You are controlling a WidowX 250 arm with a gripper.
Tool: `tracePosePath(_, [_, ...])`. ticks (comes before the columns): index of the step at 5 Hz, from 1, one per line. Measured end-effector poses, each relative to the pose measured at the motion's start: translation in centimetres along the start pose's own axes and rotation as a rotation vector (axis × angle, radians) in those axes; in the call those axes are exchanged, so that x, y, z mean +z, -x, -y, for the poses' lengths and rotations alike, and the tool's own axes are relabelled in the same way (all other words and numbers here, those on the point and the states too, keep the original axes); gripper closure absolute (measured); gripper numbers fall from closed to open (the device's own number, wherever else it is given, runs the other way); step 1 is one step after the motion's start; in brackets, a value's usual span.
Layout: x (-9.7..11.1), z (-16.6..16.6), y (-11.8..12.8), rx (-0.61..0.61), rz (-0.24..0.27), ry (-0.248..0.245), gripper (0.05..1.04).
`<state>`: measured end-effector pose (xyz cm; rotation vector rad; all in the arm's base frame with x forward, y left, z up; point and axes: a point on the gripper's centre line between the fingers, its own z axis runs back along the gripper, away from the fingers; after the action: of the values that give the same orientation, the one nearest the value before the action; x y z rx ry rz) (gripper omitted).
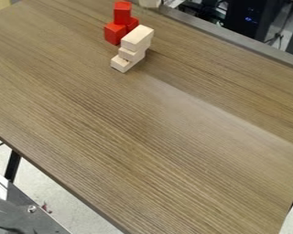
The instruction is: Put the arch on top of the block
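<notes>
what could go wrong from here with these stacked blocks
The pale wooden stack has stepped, uneven layers, so a nudge while placing might topple it. Red blocks sit close behind it, so a slip could knock down the raised red one. Both groups are near the far edge of the table; a tumbling piece might roll off.

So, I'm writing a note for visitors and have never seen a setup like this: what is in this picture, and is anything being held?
The machine is a single black robot arm with a grasping tool. The picture comes from a fixed camera looking down at a slant on a wood-grain table. Near its far edge, red blocks are stacked, one standing above the others. Beside them, a little nearer the camera, pale pieces are piled up, a longer one on top. I can't tell from this picture whether anything is held.
</notes>
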<state>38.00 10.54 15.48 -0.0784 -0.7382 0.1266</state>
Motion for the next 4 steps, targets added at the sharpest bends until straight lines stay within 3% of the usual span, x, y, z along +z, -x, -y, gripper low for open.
tracePosePath(1, [-1.4, -0.8, 0.8, -0.051, -0.087, -0.016, 0.502])
tracePosePath(3, [-3.0, -2.2, 1.1, -0.116, -0.171, -0.056, 0.502])
tracePosePath(4, [-3.2, -2.3, 1.3, -0.12, -0.178, -0.057, 0.502])
